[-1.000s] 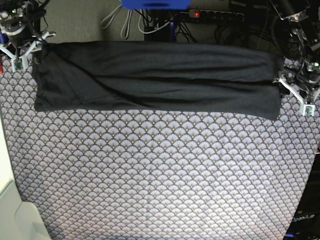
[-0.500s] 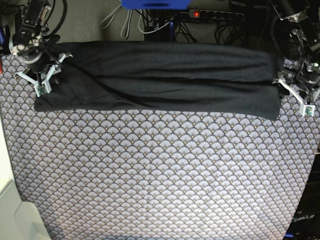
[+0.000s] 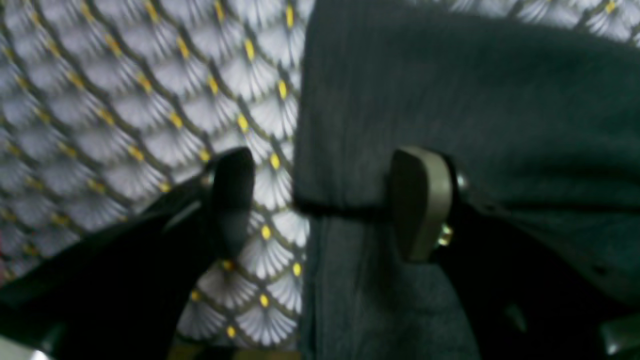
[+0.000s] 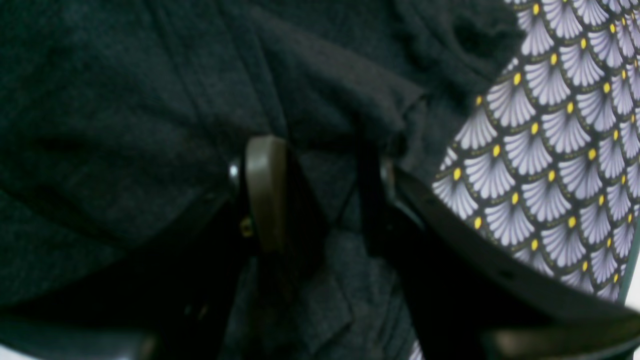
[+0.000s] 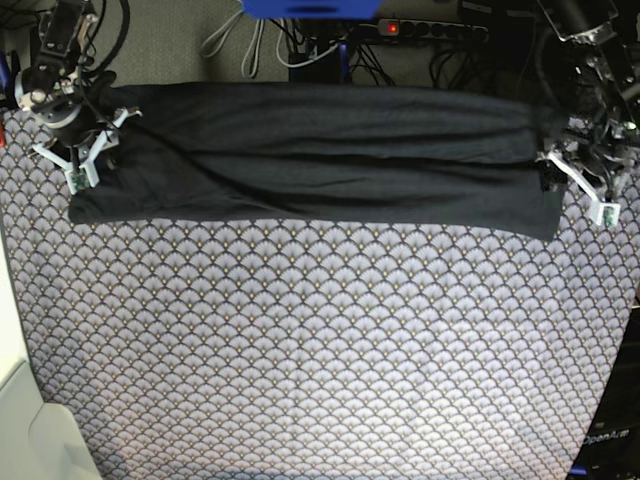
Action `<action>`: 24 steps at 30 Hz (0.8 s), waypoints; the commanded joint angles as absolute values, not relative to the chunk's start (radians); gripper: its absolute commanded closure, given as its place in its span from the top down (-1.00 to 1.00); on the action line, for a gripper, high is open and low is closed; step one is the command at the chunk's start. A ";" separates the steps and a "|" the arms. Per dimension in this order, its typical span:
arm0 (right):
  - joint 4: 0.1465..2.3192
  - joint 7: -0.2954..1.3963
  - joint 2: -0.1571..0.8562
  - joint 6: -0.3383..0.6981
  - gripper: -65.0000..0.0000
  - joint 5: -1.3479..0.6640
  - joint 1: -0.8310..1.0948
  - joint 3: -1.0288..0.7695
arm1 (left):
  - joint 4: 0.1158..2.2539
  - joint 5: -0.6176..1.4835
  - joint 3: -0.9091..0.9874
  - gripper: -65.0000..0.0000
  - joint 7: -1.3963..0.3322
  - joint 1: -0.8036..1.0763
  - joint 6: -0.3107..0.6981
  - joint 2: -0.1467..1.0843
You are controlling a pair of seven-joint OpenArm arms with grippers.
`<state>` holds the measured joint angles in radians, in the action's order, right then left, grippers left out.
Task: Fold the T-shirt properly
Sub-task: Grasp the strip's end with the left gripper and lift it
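We are cataloguing a dark charcoal soft-fabric T-shirt (image 5: pixel 320 150), lying as a long folded band across the far part of the worktop's grey-white fan-patterned tablecloth (image 5: pixel 320 340). The left tool (image 3: pixel 325 205) is standing released, straddling the shirt's end edge with one finger over cloth, one over fabric. The right tool (image 4: pixel 320 195) is standing spread over the opposite end, gripping nothing.

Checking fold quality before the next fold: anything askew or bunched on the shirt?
Mostly tidy. The T-shirt lies as a long band across the far edge of the tablecloth, but diagonal creases cross its middle, and the end by the right gripper looks bunched, with a loose flap.
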<state>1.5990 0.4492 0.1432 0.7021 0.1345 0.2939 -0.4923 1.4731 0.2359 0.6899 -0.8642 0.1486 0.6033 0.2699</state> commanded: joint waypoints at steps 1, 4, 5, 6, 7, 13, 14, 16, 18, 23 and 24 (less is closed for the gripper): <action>1.607 0.458 0.151 0.698 -0.25 0.143 0.297 -0.496 | 1.474 0.248 0.696 0.29 -0.848 0.124 0.605 0.286; 1.607 0.458 0.151 0.698 -0.25 0.143 0.298 -0.496 | 1.414 0.248 0.696 0.29 -0.845 0.111 0.607 0.286; 1.607 0.458 0.151 0.698 -0.25 0.143 0.300 -0.496 | 1.400 0.248 0.693 0.29 -0.845 0.104 0.608 0.286; 1.607 0.458 0.151 0.698 -0.25 0.143 0.300 -0.496 | 1.388 0.248 0.691 0.29 -0.845 0.094 0.608 0.286; 1.607 0.458 0.151 0.698 -0.25 0.143 0.300 -0.496 | 1.379 0.248 0.691 0.29 -0.845 0.090 0.608 0.286; 1.607 0.458 0.151 0.698 -0.25 0.143 0.302 -0.496 | 1.369 0.249 0.688 0.29 -0.846 0.093 0.610 0.283; 1.607 0.458 0.151 0.698 -0.25 0.143 0.302 -0.496 | 1.369 0.251 0.688 0.29 -0.846 0.094 0.610 0.282; 1.607 0.458 0.151 0.698 -0.25 0.143 0.302 -0.496 | 1.369 0.251 0.688 0.29 -0.848 0.097 0.610 0.268; 1.607 0.458 0.151 0.698 -0.25 0.143 0.302 -0.496 | 1.369 0.251 0.688 0.28 -0.848 0.113 0.611 0.263; 1.607 0.458 0.151 0.698 -0.25 0.143 0.302 -0.496 | 1.368 0.252 0.688 0.28 -0.848 0.133 0.611 0.231; 1.607 0.458 0.151 0.698 -0.25 0.143 0.302 -0.496 | 1.368 0.252 0.688 0.28 -0.848 0.137 0.611 0.228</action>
<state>1.5986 0.4450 0.1429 0.7021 0.1337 0.2974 -0.4923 1.3678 0.2478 0.6926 -0.8055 0.1287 0.5961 0.2302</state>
